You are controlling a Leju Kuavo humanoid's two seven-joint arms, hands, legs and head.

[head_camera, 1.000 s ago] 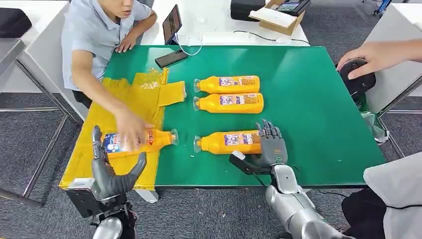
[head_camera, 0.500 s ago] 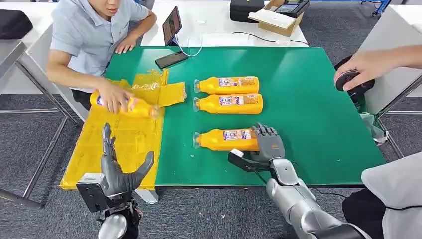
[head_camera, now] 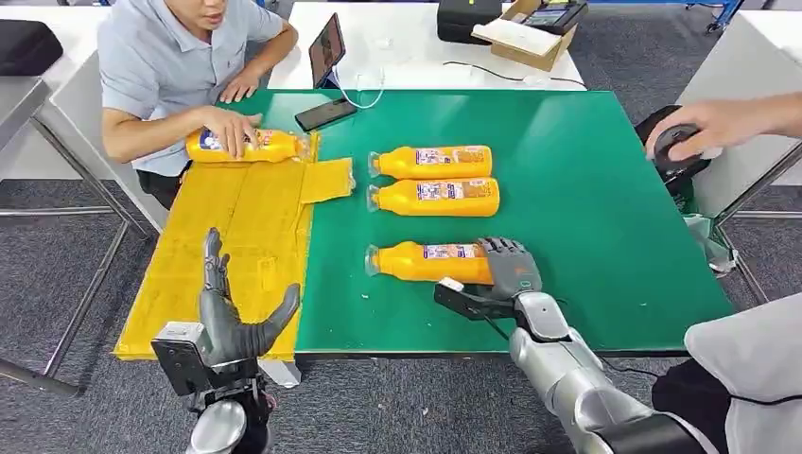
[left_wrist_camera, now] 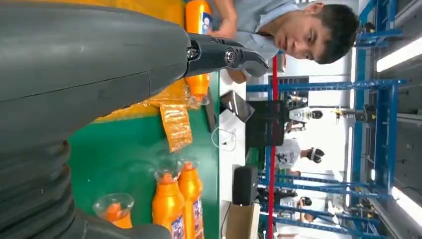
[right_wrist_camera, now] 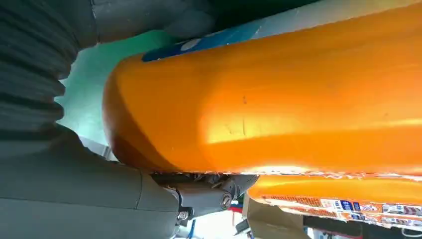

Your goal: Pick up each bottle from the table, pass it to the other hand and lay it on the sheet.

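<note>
Three orange bottles lie on the green table [head_camera: 586,208]. My right hand [head_camera: 506,274] grips the base end of the nearest bottle [head_camera: 426,262], fingers over it and thumb on the near side. In the right wrist view that bottle [right_wrist_camera: 298,99] lies against my right hand [right_wrist_camera: 74,189]. The other two bottles [head_camera: 430,161] [head_camera: 435,196] lie side by side farther back. A person's hand holds a fourth bottle [head_camera: 246,145] at the far edge of the yellow sheet [head_camera: 236,218]. My left hand [head_camera: 232,317] hovers open over the sheet's near edge, seen close up as hand [left_wrist_camera: 99,64].
A person sits at the far left corner. A phone [head_camera: 324,111] and a propped tablet [head_camera: 328,44] stand behind the sheet. Another person's hand rests on a black round object [head_camera: 676,156] at the right edge. A grey sleeve [head_camera: 747,359] is at the near right.
The person lifted the bottle off the sheet's near part and carried it to the sheet's far edge. My right hand closed on the nearest bottle, shifting it slightly away. My left hand rose a little.
</note>
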